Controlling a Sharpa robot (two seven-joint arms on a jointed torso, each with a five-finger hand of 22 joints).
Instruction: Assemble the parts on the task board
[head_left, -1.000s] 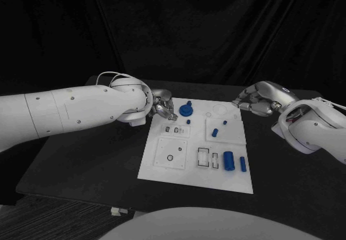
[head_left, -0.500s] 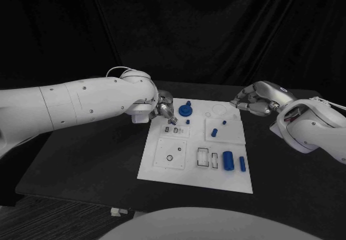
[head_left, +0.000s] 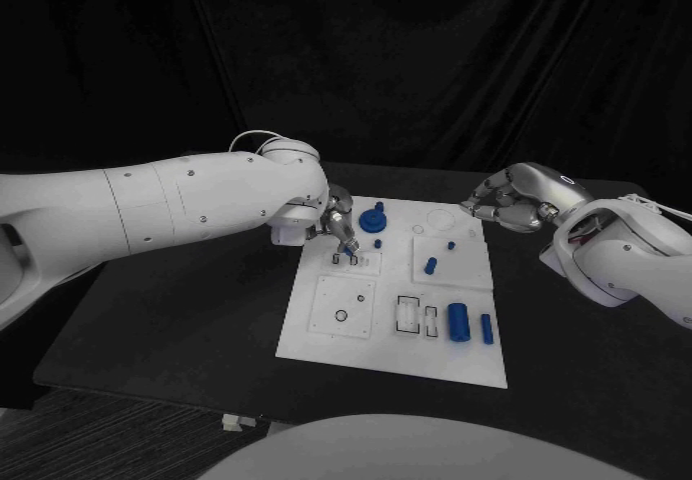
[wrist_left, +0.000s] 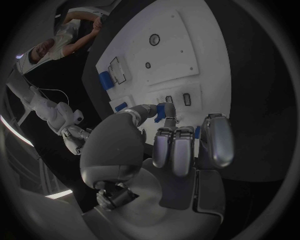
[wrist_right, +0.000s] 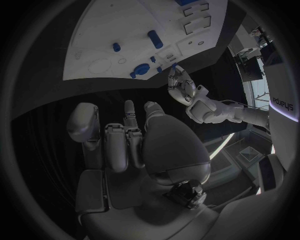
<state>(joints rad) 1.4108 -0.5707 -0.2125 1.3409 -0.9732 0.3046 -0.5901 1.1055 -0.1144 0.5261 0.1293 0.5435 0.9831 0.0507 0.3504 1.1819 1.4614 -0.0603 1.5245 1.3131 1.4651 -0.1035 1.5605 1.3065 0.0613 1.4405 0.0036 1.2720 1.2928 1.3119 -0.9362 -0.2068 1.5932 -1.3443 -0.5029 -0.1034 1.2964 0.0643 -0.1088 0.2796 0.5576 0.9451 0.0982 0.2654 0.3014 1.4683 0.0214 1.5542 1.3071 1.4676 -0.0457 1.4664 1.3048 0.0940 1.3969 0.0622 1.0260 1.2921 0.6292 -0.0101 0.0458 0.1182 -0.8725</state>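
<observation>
Left hand (head_left: 335, 222) moved rightward over the task board (head_left: 397, 345) since earlier, pinching a small blue part (wrist_left: 160, 111) above its far-left slots, blue parts (head_left: 459, 322) resting mid-board, right hand (head_left: 512, 205) curled empty beyond the far-right corner

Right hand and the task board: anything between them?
Head view: the right hand hovers just off the task board's far right corner; only bare black table lies between.

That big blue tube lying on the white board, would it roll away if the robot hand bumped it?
Probably. The big blue tube looks round and lies on its side on the flat task board, so a sideways nudge could roll it. It looks stiff and smooth, perhaps slippery. Nothing holds it now.
</observation>
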